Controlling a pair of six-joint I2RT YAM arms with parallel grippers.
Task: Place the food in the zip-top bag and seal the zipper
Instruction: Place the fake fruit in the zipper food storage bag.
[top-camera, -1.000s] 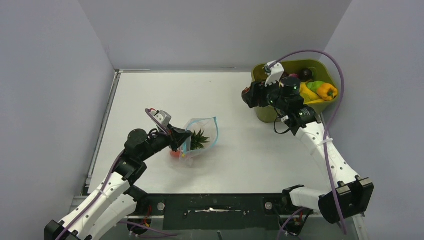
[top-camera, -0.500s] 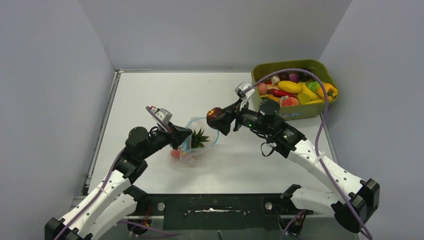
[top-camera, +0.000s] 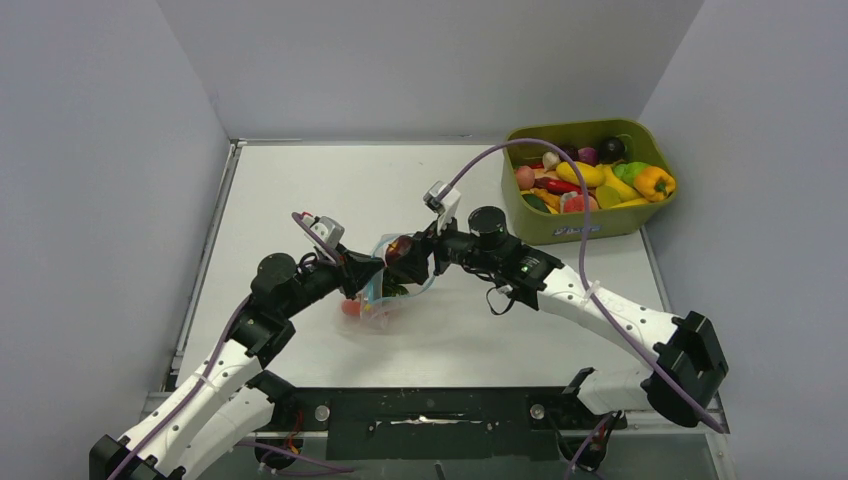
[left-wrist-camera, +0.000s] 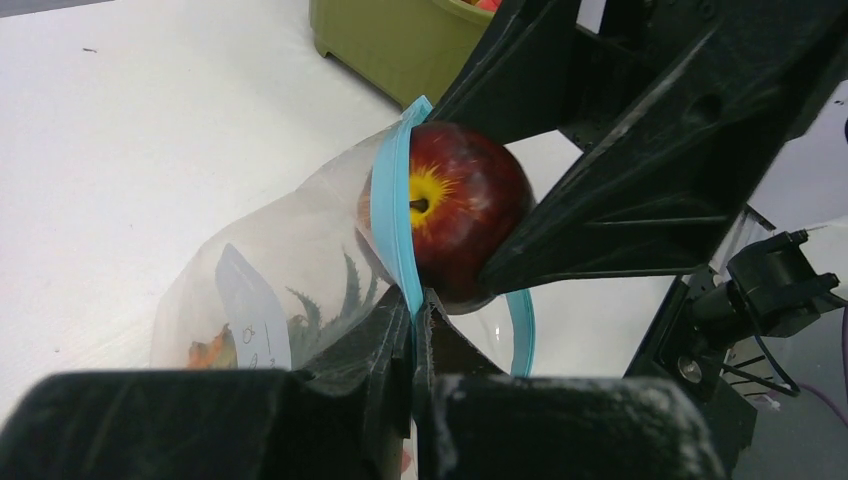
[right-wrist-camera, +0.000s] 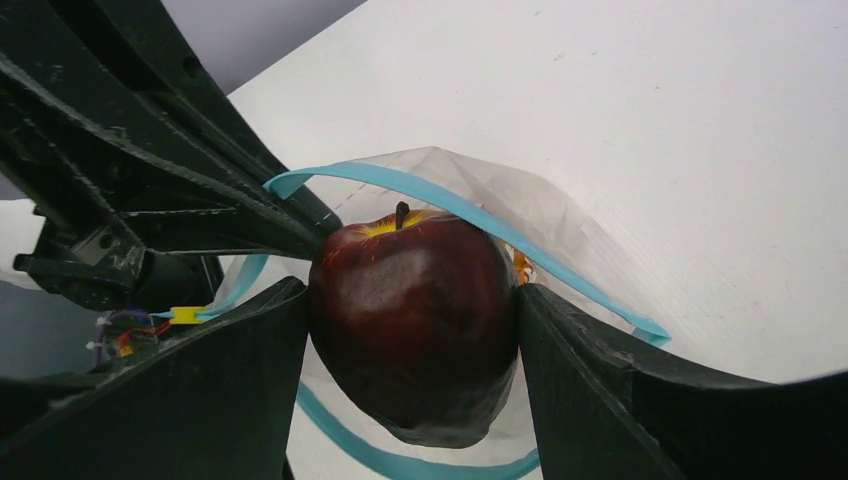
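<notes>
The clear zip-top bag (top-camera: 412, 292) lies at mid-table with its mouth held open. My left gripper (left-wrist-camera: 420, 310) is shut on the teal zipper (left-wrist-camera: 395, 215) at the near lip. Inside the bag I see a pineapple's green crown (left-wrist-camera: 335, 300) and an orange piece. My right gripper (right-wrist-camera: 412, 330) is shut on a dark red apple (right-wrist-camera: 415, 310), its two fingers pressed against the apple's sides. The apple (top-camera: 399, 250) hangs right at the bag's mouth, framed by the zipper loop (right-wrist-camera: 450, 205).
The olive-green tub (top-camera: 560, 228) stands at the back right, holding several more toy fruits and vegetables (top-camera: 590, 175). Grey walls close in the table on three sides. The two arms meet closely over the bag.
My right arm has swung from the tub across to the left, carrying the apple to the bag's mouth. The left gripper has kept its hold on the zipper.
</notes>
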